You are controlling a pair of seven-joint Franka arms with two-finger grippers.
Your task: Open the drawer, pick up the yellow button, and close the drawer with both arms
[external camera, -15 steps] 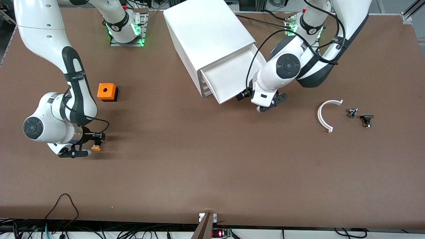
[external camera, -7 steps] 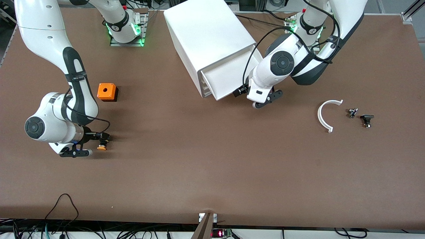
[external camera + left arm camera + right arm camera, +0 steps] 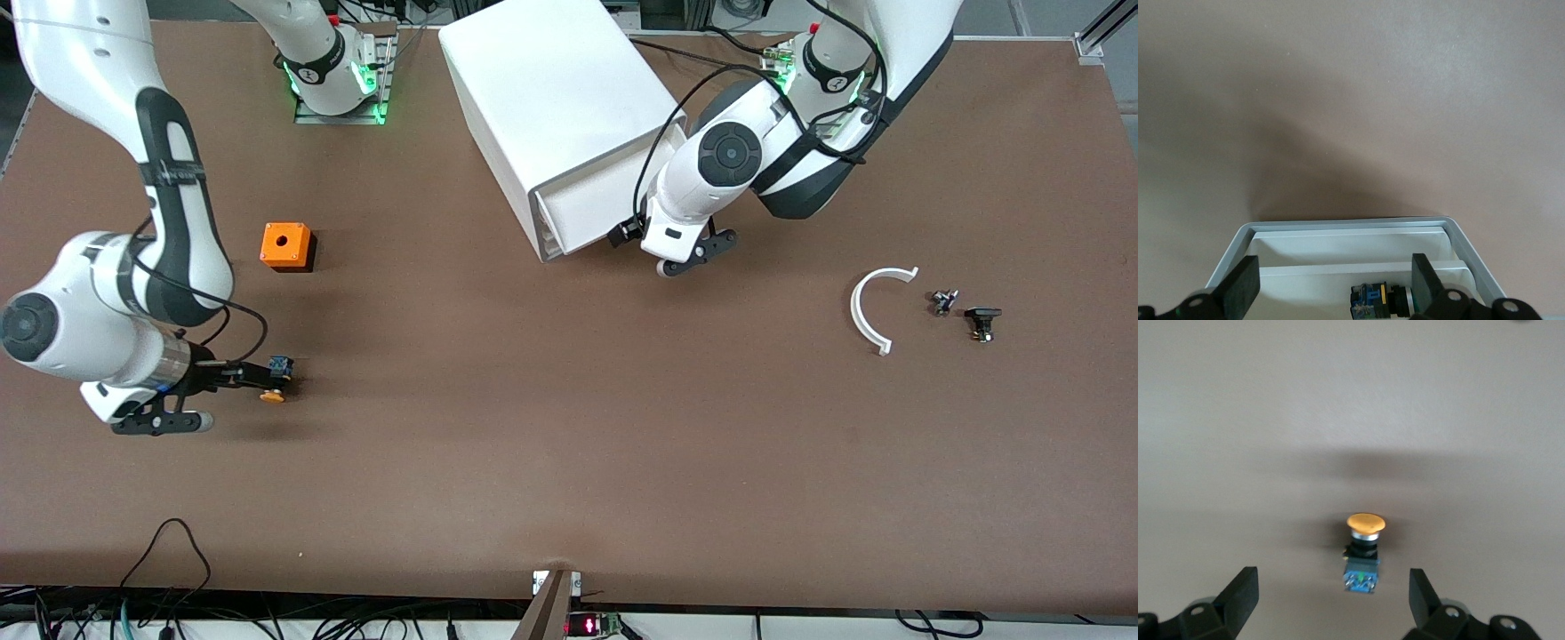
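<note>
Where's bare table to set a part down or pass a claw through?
Widest bare stretch: the brown table nearer the camera than the cabinet, running between the button by the open right claw and the white arc piece. Also free between the orange cube and the cabinet. Crowded: at the drawer front, where the open left claw hangs.

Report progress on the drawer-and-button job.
Done: the button lies on the table, free between the open right gripper fingers. In hand: the open left gripper is at the drawer front, which juts slightly from the cabinet. Left: shutting it fully.
</note>
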